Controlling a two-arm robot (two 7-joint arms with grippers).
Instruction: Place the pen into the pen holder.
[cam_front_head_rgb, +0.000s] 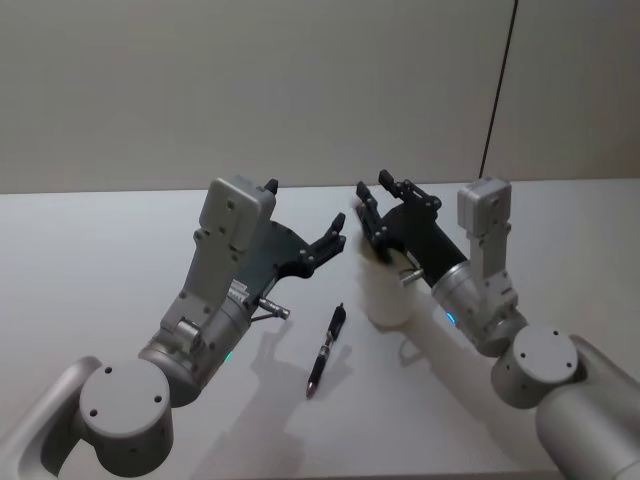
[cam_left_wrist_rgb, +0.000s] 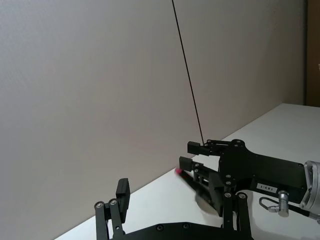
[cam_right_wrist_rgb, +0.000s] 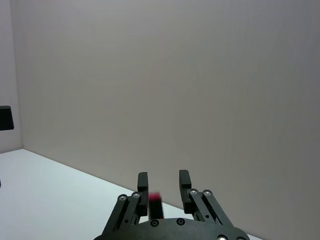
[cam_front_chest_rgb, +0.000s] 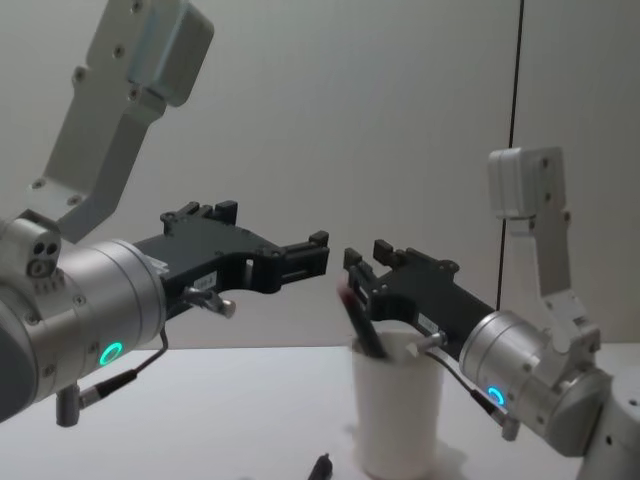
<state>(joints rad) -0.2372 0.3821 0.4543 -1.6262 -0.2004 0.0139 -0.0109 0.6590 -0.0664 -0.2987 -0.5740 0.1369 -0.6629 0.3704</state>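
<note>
Fingers (cam_right_wrist_rgb: 143, 184) of the right gripper (cam_right_wrist_rgb: 163, 176) stand apart around a pink-tipped pen (cam_front_chest_rgb: 360, 318); chest view shows it leaning in the cup (cam_front_chest_rgb: 398, 425). Left gripper (cam_front_head_rgb: 335, 233) gapes empty.

White desk (cam_front_head_rgb: 110, 250), plain and matte, is seen running back to a plain wall (cam_front_head_rgb: 300, 80). Two things are carried directly on it. The pen holder (cam_front_head_rgb: 384, 298), a white tapered paper cup, is stood upright a little right of the desk's middle, wider rim up, base flat on the surface. A dark pen (cam_front_head_rgb: 326, 350) is laid flat on the desk just left of the pen holder, near it but not touching. Its far end is angled slightly toward the cup and its near end is pointed back at the robot. Soft shadows are cast on the desk beside both.
</note>
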